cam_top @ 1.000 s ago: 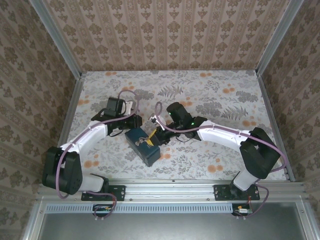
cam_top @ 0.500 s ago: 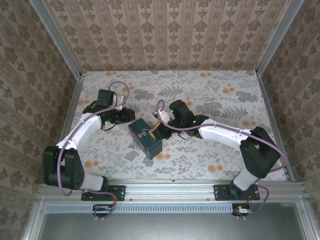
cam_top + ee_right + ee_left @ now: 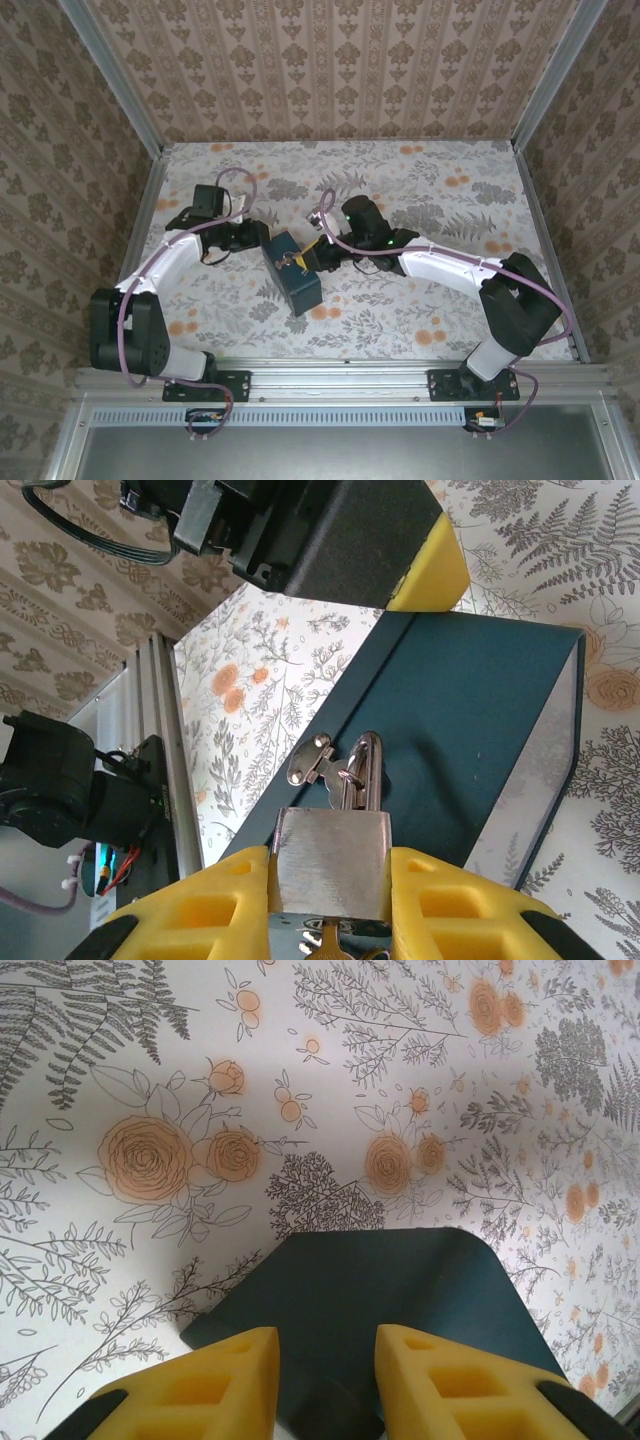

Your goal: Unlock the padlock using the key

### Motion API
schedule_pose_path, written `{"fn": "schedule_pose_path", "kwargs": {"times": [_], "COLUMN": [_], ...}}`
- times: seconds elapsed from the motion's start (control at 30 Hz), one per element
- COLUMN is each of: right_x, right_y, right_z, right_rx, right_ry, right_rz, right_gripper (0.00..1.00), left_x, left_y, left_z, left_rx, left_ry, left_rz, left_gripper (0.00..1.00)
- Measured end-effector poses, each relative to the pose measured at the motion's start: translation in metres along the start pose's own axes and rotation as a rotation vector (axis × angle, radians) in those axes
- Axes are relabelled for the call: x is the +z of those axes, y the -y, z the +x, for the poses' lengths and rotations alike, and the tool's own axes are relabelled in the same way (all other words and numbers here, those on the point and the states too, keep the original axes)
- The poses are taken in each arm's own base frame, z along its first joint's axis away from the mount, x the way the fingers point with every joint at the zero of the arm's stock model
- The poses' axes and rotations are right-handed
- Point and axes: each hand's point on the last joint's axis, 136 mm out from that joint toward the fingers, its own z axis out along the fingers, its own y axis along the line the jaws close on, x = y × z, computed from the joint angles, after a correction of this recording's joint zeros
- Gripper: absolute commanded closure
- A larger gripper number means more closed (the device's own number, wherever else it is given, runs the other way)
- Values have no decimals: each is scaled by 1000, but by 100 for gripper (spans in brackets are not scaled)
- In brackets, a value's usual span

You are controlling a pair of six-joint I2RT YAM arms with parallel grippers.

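Note:
The padlock (image 3: 332,862), a silvery metal block, is clamped between my right gripper's (image 3: 330,880) yellow fingers (image 3: 200,920). Its grey shackle (image 3: 366,768) loops through the metal clasp (image 3: 310,762) on the dark blue tin (image 3: 470,710). The key (image 3: 330,942) sticks out of the padlock's underside, at the frame's bottom edge. From above, the right gripper (image 3: 317,257) meets the tin (image 3: 298,285) from the right and the padlock (image 3: 297,262) is a small glint. My left gripper (image 3: 327,1350) stands at the tin's (image 3: 380,1290) far corner, fingers apart, nothing pinched between them.
The flowered tabletop (image 3: 420,310) lies all round the tin. An aluminium rail (image 3: 340,375) runs along the near edge and patterned walls (image 3: 340,70) close in the back and sides. The left gripper's finger (image 3: 430,565) sits by the tin's far edge.
The tin has turned and slid a little away from the near edge. The left arm drew back to the left. The right gripper kept hold of the padlock and moved up with it.

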Motion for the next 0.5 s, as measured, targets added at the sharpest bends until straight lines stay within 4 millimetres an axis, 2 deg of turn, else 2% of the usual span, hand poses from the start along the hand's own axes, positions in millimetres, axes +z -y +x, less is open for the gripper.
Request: {"fn": "schedule_pose_path", "kwargs": {"times": [0.27, 0.5], "right_x": [9, 13], "right_y": [-12, -19], "right_z": [15, 20], "right_rx": [-22, -78], "right_ry": [-17, -25], "right_rz": [-29, -42], "right_gripper": [79, 79], "left_x": [5, 5], "left_y": [-2, -5], "left_z": [4, 7], "left_rx": [-18, -34], "left_ry": [-1, 13], "left_rz": [7, 3], "left_gripper": [71, 73]}}
